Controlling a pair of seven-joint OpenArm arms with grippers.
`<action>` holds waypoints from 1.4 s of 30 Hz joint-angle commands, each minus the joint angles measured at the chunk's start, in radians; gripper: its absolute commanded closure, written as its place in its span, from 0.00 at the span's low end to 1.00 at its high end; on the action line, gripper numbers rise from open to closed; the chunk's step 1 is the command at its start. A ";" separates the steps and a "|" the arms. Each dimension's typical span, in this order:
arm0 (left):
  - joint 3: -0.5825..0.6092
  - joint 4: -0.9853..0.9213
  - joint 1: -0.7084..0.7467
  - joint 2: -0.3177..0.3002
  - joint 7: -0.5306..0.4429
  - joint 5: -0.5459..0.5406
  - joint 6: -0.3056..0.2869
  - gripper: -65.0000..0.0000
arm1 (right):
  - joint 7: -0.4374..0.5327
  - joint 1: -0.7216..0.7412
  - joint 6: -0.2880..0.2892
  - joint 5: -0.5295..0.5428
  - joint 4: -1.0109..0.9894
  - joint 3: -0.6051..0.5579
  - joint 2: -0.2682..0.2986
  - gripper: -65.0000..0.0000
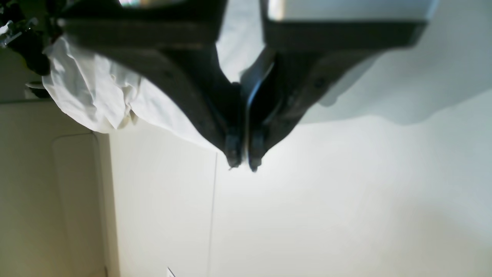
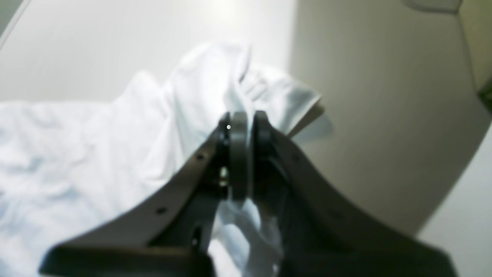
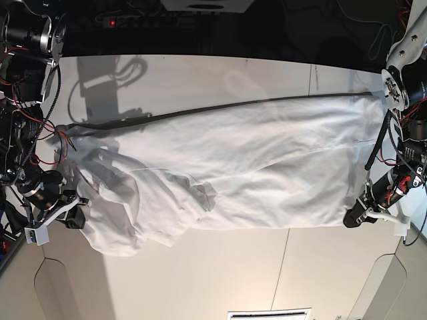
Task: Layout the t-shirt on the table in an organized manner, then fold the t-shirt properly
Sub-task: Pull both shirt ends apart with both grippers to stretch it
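One t-shirt [image 3: 240, 167], one table [image 3: 200, 267], two grippers in view.

Shirt lies across the middle of the table in base view, stretched from about 9 o'clock to 3 o'clock. The 3 o'clock side is fairly flat; the 9 o'clock side is bunched and wrinkled, with a sleeve lump hanging toward 7 o'clock.

Right gripper [image 2: 240, 119]: jaws together, clamped on a fold of the t-shirt. In right wrist view cloth rises to the tips and more shows below them. In base it sits at the bunched 8 o'clock end [image 3: 73, 217].

Left gripper [image 1: 243, 161]: fingertips nearly touching, thin gap only. Tips sit on the cloth edge. A thin layer of fabric is most likely pinched. In base it's at 4 o'clock, at the shirt's corner [image 3: 353, 219].

Handling, my read: light, soft cotton, no stiffness. It will drape and drag, and wrinkles will follow any pull. Low slip risk once pinched, but a single layer can pull free. Nothing fragile.

Where I'd grab: hem corners on the 3 o'clock side, shoulder or sleeve seam on the 9 o'clock side. Pinch at edges, not mid-panel, then tension both ends apart to flatten the bunch before any fold.
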 commanded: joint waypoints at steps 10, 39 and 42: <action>-0.002 0.019 -0.020 -0.044 0.202 -0.271 -0.023 1.00 | -0.307 0.005 0.004 0.143 0.257 0.006 0.024 1.00; -0.092 0.361 0.230 -0.111 0.215 -0.314 -0.023 1.00 | -0.313 -0.191 0.003 0.206 0.277 0.257 0.084 0.74; -0.092 0.361 0.230 -0.111 0.214 -0.311 -0.023 1.00 | -0.263 -0.190 0.003 0.206 0.277 0.238 0.085 0.53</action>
